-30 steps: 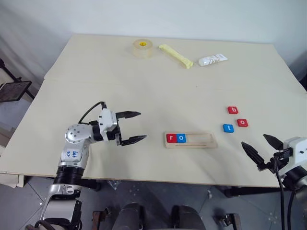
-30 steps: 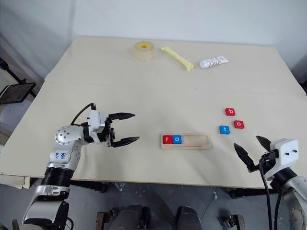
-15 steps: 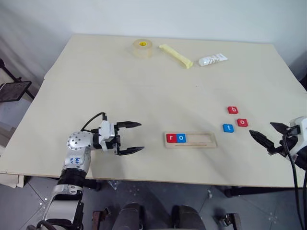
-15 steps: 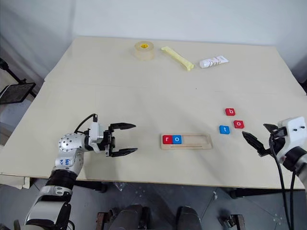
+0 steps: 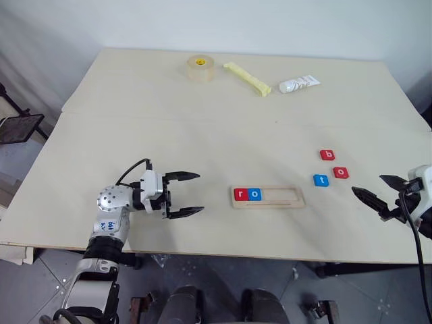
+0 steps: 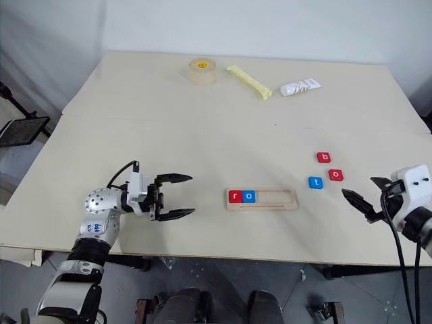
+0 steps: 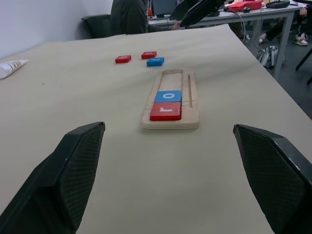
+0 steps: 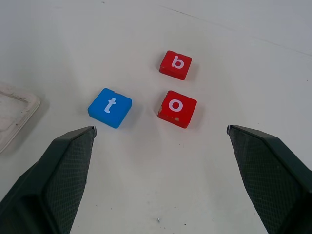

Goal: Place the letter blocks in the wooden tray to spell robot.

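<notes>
We judge the blocks light, stiff and a little smooth, so we should pinch one by two opposite side edges. They are small flat squares with white letters: red b (image 8: pixel 176 64), red o (image 8: pixel 177 108) and blue t (image 8: pixel 110 107) lie loose right of the tray (image 5: pixel 283 196), which holds red r (image 5: pixel 241 194) and blue o (image 5: pixel 254 194). Left gripper (image 5: pixel 184 194) and right gripper (image 5: pixel 376 191) are both spread wide, holding nothing.

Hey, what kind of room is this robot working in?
Probably a lab or office workspace: a big plain table set with letter blocks, and behind it a desk with a seated person.
</notes>
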Tool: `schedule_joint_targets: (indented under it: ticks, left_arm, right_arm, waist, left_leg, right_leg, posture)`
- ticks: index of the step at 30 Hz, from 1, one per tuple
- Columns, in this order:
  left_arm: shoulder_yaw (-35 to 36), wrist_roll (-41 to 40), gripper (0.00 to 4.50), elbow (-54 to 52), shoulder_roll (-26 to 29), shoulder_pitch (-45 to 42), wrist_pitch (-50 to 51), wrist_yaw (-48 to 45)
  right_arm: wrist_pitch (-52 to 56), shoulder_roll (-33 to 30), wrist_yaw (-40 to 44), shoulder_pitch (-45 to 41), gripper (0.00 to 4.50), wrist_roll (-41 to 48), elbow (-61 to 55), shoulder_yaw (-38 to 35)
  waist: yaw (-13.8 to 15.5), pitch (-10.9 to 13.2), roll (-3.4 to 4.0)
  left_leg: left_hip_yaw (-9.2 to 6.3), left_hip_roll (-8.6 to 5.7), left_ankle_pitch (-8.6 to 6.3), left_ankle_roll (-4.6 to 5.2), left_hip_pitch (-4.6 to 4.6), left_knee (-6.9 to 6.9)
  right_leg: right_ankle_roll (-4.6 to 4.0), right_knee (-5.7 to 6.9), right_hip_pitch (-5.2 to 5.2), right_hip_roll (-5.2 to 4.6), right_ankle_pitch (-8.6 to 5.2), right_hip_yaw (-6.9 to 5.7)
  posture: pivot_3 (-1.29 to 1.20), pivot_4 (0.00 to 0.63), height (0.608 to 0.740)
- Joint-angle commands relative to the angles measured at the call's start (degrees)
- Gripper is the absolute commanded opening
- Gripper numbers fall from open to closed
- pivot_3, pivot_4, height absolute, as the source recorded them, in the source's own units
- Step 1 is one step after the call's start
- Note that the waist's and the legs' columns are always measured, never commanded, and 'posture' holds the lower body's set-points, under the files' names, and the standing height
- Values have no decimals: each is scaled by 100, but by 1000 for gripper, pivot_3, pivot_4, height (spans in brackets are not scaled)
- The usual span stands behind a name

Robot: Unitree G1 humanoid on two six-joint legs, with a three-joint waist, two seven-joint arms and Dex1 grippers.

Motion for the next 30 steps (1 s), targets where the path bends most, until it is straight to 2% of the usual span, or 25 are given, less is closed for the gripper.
schedule_joint_targets:
  ticks: [1, 6, 9, 16, 23, 30]
  left_arm:
    - [10, -59, 4479, -4, -27, -100, -81, -11]
    - [-1, -53, 4479, -36, -59, -129, -74, 27]
    - [-28, -75, 4479, -92, -138, -150, -99, 41]
    - [-76, -55, 4479, -236, -218, -67, -119, 105]
    - [-114, -62, 4479, -623, -242, 225, -79, 266]
    - [-147, -65, 4479, -1012, -215, 523, 13, 481]
  right_arm:
    - [20, -125, 46, -95, 4500, 7, -70, -106]
    - [241, -134, -1, -616, 4500, 42, -19, 104]
    - [765, -178, -178, -1833, 4500, -297, 603, 955]
    - [682, 246, -704, -3801, 4500, -1141, 2567, 1906]
    - [-193, 729, -814, -4686, 4500, -1697, 4217, 2274]
    - [-689, 1014, -1051, -5141, 4500, -2014, 5398, 2295]
  waist:
    - [-2, 0, 0]
    - [-7, 0, 0]
    - [-74, 1, 2]
    - [-147, 1, 5]
    - [-157, 1, 6]
    - [-166, 1, 6]
  left_leg:
    - [0, 0, 0, 0, 0, 0]
    - [1, 0, 0, 0, 0, 0]
    - [6, 2, 0, 0, 0, 3]
    - [-6, 4, 1, -2, -13, -2]
    - [-22, -2, 2, -2, -69, 9]
    - [-23, -3, 3, -2, -74, 9]
  right_leg:
    - [0, 0, 0, 0, 0, 0]
    - [0, -1, -1, 0, 0, 1]
    - [0, -3, -2, 0, 0, 4]
    - [0, 5, -15, 1, 0, -12]
    - [1, 24, -64, -5, 1, -32]
    - [1, 56, -84, -8, 1, -29]
  posture:
    - [0, 150, 740]
    - [0, 150, 740]
    - [0, 150, 740]
    - [0, 150, 740]
    - [0, 150, 740]
    - [0, 150, 740]
